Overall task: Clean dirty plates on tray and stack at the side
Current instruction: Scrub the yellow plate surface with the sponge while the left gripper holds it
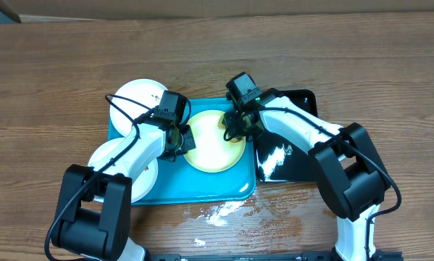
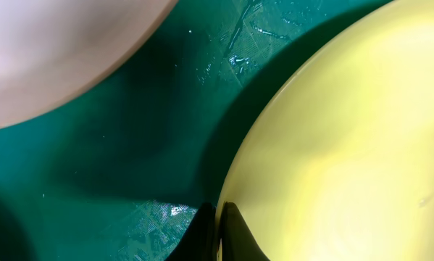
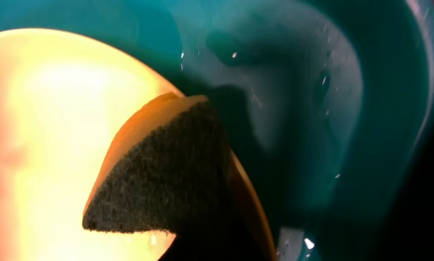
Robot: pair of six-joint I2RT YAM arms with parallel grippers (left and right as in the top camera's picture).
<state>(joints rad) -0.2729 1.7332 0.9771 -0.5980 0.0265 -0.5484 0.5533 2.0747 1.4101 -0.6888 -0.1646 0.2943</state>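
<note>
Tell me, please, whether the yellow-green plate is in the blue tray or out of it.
In: the yellow-green plate sits wholly within the rim of the blue tray, with tray floor showing around it.

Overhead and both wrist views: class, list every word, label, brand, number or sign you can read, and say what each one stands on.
None: no readable text appears in any view.
The turquoise tray, yellow-green plate, white plates, black tray, sponge and table show no words, numbers or signs.
</note>
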